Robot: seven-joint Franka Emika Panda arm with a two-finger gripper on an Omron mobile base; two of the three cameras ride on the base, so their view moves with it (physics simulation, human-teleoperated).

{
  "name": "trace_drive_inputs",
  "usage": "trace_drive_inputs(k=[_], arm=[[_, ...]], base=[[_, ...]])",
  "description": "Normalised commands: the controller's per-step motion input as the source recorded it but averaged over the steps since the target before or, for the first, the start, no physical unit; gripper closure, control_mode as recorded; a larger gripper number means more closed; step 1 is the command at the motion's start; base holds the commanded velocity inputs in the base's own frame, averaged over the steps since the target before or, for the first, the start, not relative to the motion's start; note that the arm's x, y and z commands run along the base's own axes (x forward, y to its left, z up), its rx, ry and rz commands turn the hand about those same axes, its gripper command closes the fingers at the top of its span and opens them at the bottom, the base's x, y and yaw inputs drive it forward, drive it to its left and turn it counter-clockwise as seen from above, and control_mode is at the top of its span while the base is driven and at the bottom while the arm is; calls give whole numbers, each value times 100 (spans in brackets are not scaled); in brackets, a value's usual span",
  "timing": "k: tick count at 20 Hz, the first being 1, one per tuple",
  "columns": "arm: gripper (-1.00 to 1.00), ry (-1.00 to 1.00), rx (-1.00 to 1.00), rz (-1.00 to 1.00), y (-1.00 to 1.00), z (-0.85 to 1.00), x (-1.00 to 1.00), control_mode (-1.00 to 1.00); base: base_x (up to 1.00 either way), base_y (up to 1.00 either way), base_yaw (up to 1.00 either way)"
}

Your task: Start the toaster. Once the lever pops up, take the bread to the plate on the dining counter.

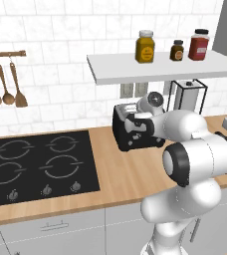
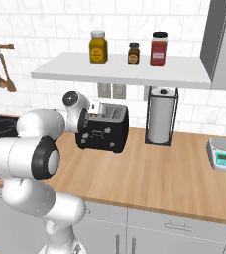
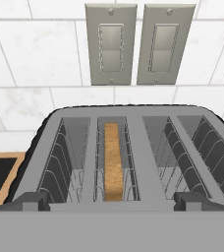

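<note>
Above the toaster (image 3: 128, 162) we hold our gripper (image 3: 112, 201), fingertips spread wide near its front edge. Below us the bread (image 3: 112, 170) stands on edge in the second slot from the left. Two wall switches (image 3: 136, 44) sit behind.

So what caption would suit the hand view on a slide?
Looking down into the toaster: one bread slice in its second slot.

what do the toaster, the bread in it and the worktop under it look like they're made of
Toaster: black body with a dull sheen, probably plastic or painted metal; grey metal-looking top and wire guides in the slots.
Bread: light tan, grainy edge, like toasted crumb.
Worktop: light wood, judging by its warm grain, matte finish.
</note>
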Motion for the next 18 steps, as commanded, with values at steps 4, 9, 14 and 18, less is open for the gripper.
trace_drive_inputs(k=[4, 9, 14, 18], arm=[[-100, 0, 0, 0, 0, 0, 0, -100], [-100, 0, 0, 0, 0, 0, 0, -100], [-100, 0, 0, 0, 0, 0, 0, -100], [-100, 0, 0, 0, 0, 0, 0, -100]], base=[[0, 0, 0], [0, 0, 0], [0, 0, 0], [0, 0, 0]])
